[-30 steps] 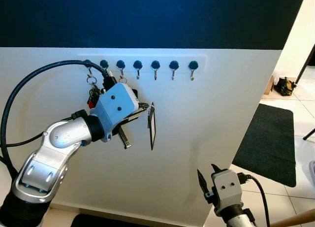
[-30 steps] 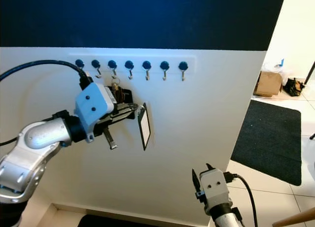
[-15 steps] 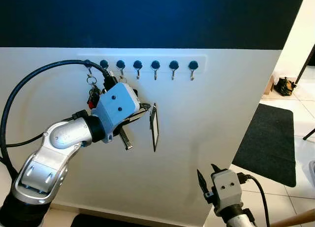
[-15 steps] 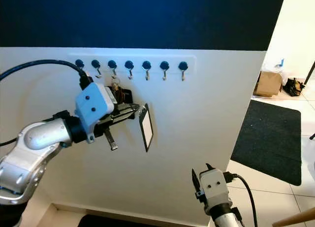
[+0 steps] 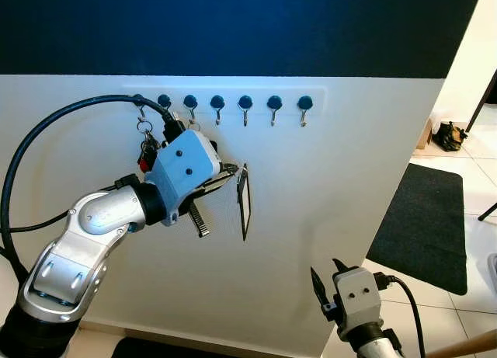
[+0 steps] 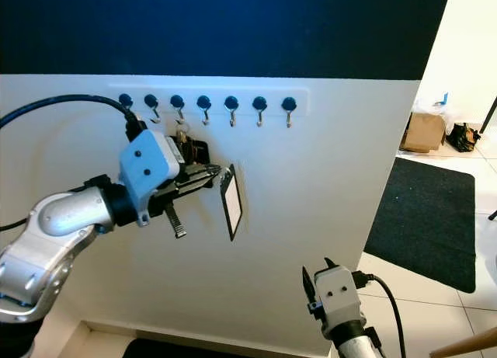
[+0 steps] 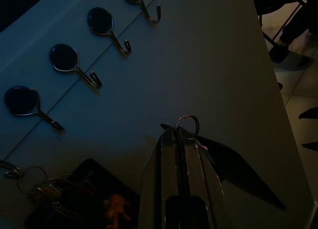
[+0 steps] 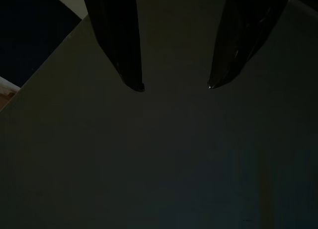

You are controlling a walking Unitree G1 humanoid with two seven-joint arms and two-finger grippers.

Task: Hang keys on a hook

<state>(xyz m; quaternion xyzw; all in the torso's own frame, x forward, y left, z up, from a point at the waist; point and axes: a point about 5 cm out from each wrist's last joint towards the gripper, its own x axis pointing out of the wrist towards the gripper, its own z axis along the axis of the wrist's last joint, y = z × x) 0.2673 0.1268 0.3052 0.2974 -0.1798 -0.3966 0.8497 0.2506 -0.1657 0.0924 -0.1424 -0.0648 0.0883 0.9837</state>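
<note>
A white rail [image 5: 314,96] on the wall carries a row of blue-capped hooks [image 5: 245,103]. My left gripper [image 5: 232,172] is raised below the hooks, a little under the third and fourth from the left, and is shut on a small key ring [image 7: 188,123]. A flat black tag [image 5: 245,203] dangles from the ring close to the wall. Another bunch of keys [image 5: 146,149] hangs from the leftmost hook, behind my left wrist. Low at the right, my right gripper [image 5: 327,272] points up, open and holding nothing; its fingers [image 8: 119,40] stand apart.
The wall is white below and dark above. A thick black cable [image 5: 46,125] loops from my left arm. On the tiled floor to the right lies a black mat [image 5: 427,226], with a bag [image 5: 449,137] beyond it. Another dark mat [image 5: 155,349] lies at the wall's foot.
My left gripper has crept slightly right, and the black tag has swung a little that way. The right arm has not moved.
</note>
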